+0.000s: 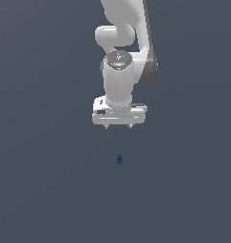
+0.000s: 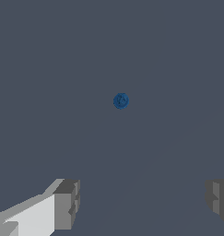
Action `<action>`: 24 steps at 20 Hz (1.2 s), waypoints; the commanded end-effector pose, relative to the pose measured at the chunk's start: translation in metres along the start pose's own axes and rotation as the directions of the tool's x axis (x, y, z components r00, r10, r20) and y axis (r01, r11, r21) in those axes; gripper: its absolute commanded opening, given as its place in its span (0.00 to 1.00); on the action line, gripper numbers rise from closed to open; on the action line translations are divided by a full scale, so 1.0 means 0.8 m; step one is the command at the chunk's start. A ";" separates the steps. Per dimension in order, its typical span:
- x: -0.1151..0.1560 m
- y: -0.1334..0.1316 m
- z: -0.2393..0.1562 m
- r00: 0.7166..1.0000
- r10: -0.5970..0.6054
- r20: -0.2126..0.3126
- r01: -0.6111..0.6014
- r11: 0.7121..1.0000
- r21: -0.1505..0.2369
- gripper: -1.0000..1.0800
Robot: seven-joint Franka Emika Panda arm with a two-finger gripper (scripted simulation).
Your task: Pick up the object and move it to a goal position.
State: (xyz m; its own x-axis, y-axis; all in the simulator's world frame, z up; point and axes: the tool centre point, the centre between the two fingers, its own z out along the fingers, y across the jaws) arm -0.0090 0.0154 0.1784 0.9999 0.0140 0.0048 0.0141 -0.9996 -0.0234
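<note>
Claw hangs spread and empty above the counter, the object lying below, apart from its fingertips.

Both pictures are dim and flat, a uniform slate grey-blue filling each frame with almost no gradient. In the exterior view, light falls from above: the white arm is brightest on its upper curves and shades to grey on its flanks, with a small specular glint on the round joint cap. The rendering is low in resolution; edges look soft and slightly jagged. The dark blue object reads as a blurry speck there, casting no distinct shadow on the surface. In the wrist view it looks soft-edged too, while the end effector fingers show crisp, evenly shaded facets. No glare or edge distortion appears.
</note>
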 end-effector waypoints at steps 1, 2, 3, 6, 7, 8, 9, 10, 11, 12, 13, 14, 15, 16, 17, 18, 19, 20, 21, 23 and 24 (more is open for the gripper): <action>0.003 0.000 0.003 1.000 -0.012 0.000 0.012 1.000 -0.001 0.96; 0.005 0.000 0.004 1.000 -0.020 0.001 0.020 1.000 -0.002 0.96; 0.008 0.000 0.006 1.000 -0.031 0.001 0.031 1.000 -0.003 0.96; 0.018 -0.001 0.015 0.998 -0.070 0.002 0.070 0.998 -0.006 0.96; 0.022 -0.001 0.018 0.996 -0.086 0.003 0.086 0.996 -0.007 0.96; 0.026 -0.001 0.022 0.995 -0.104 0.003 0.104 0.995 -0.009 0.96; 0.031 -0.001 0.026 0.992 -0.123 0.004 0.123 0.992 -0.010 0.96; 0.036 -0.001 0.031 0.990 -0.144 0.004 0.144 0.990 -0.011 0.96; 0.041 -0.001 0.036 0.986 -0.166 0.005 0.166 0.986 -0.012 0.96; 0.047 -0.002 0.041 0.982 -0.190 0.006 0.190 0.982 -0.014 0.96; 0.053 -0.002 0.047 0.977 -0.215 0.007 0.215 0.977 -0.015 0.96; 0.058 -0.002 0.054 0.971 -0.240 0.008 0.240 0.971 -0.016 0.96; 0.064 -0.002 0.060 0.964 -0.264 0.009 0.265 0.964 -0.017 0.96; 0.069 -0.003 0.066 0.958 -0.287 0.009 0.287 0.958 -0.017 0.96; 0.074 -0.003 0.071 0.952 -0.307 0.010 0.307 0.951 -0.018 0.96; 0.078 -0.003 0.077 0.945 -0.326 0.011 0.326 0.945 -0.018 0.96; 0.082 -0.003 0.082 0.939 -0.343 0.012 0.343 0.939 -0.019 0.96; 0.085 -0.003 0.086 0.933 -0.359 0.012 0.359 0.933 -0.019 0.96; 0.088 -0.003 0.090 0.928 -0.373 0.013 0.373 0.928 -0.019 0.96; 0.093 -0.003 0.097 0.918 -0.396 0.013 0.396 0.918 -0.019 0.96; 0.095 -0.003 0.100 0.914 -0.405 0.014 0.405 0.914 -0.019 0.96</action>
State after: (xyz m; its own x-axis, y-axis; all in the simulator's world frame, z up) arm 0.0639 0.0207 0.1027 0.9165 0.3999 -0.0004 0.3999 -0.9165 -0.0011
